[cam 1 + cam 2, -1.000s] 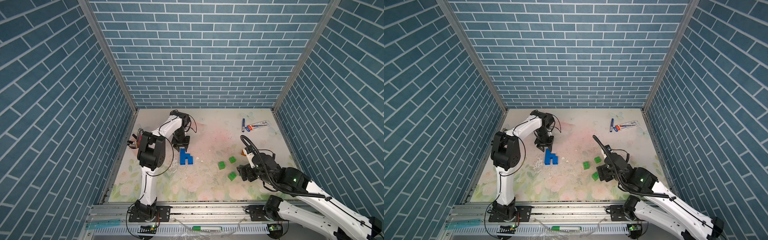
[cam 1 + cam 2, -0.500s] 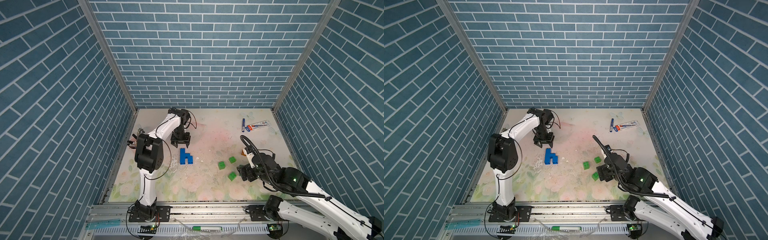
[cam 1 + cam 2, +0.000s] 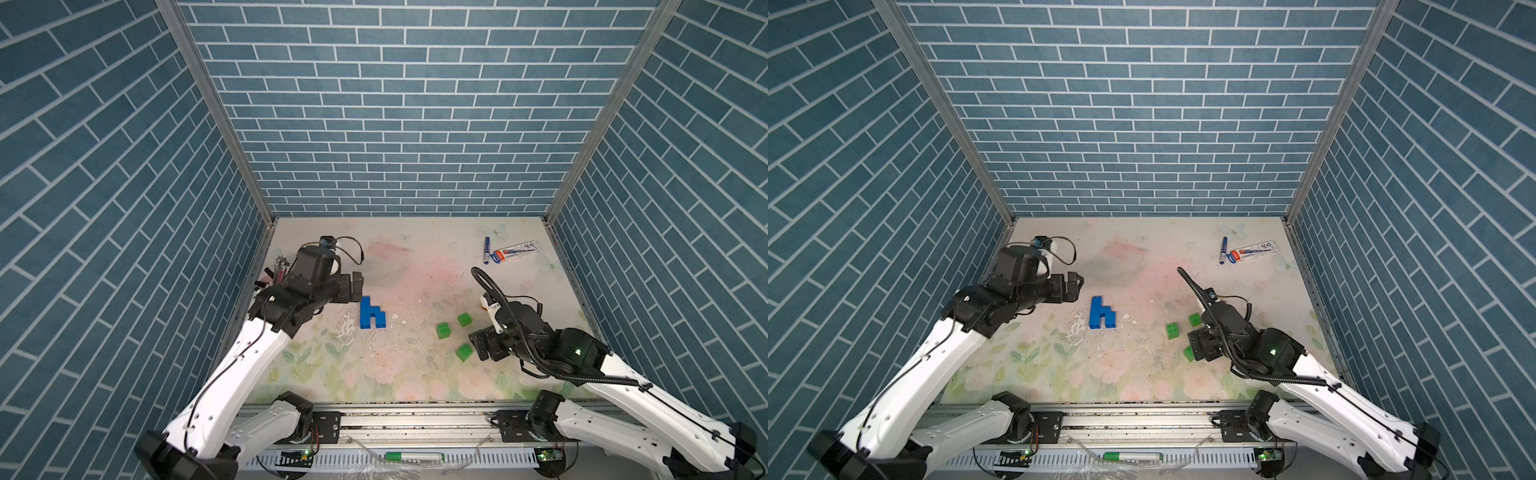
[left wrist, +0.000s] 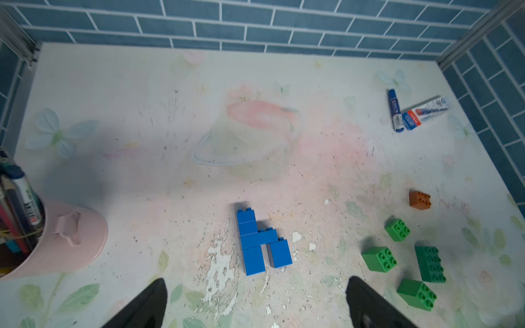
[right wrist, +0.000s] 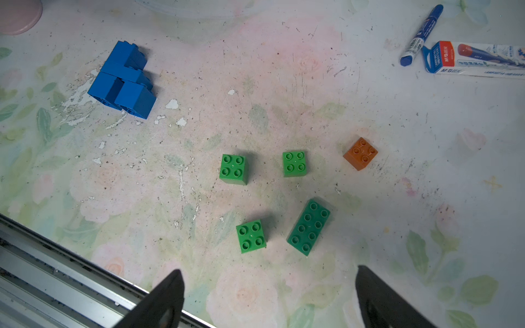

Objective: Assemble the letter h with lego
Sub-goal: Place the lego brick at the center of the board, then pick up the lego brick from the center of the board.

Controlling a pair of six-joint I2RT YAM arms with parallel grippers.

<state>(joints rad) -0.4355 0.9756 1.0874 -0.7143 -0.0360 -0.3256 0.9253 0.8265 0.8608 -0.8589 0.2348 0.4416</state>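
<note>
The blue lego bricks are joined into a flat letter h [image 3: 371, 314] [image 3: 1101, 314] lying left of the mat's middle, and nothing touches it. My left gripper [image 3: 352, 289] [image 3: 1068, 289] hovers just left of and behind it, open and empty. In the left wrist view the h [image 4: 260, 244] lies just beyond the wide-apart fingertips of the left gripper [image 4: 255, 279]. Three square green bricks [image 5: 233, 169] [image 5: 295, 164] [image 5: 251, 235], one long dark green brick [image 5: 309, 227] and an orange brick [image 5: 360, 153] lie loose at the right. My right gripper [image 3: 482, 347] [image 5: 268, 269] is open beside them, holding nothing.
A pink cup of pens [image 4: 56, 241] [image 3: 280, 266] stands against the left wall. A blue marker [image 3: 486, 249] and its box [image 3: 517, 252] lie at the back right. The metal rail [image 5: 56, 269] runs along the front edge. Brick-patterned walls enclose three sides.
My left gripper has opened, letting go of the blue h, and has drawn back to the left of it. The right arm has stayed put.
</note>
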